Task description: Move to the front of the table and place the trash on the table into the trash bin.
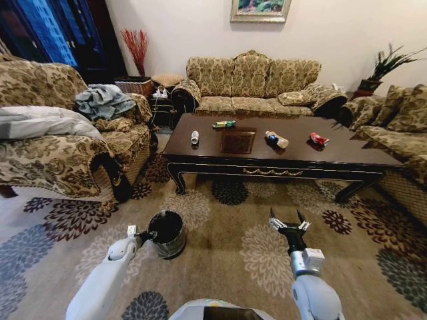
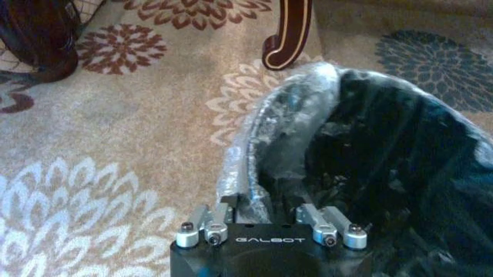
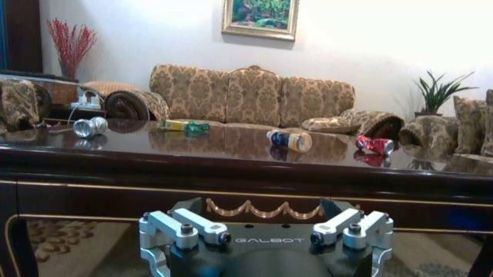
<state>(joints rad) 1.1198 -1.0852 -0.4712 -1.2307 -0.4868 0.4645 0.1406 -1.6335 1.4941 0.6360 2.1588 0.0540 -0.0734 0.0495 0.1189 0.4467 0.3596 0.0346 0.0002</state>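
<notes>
Our left claw pinches the rim of the black bin, which stands on the flowered carpet. Our right claw hangs spread and empty above the carpet, facing the table. On the glossy tabletop ahead lie a can, a green packet, a bottle and a crushed red can, all well apart. Patterned sofas ring the table beneath a framed picture.
</notes>
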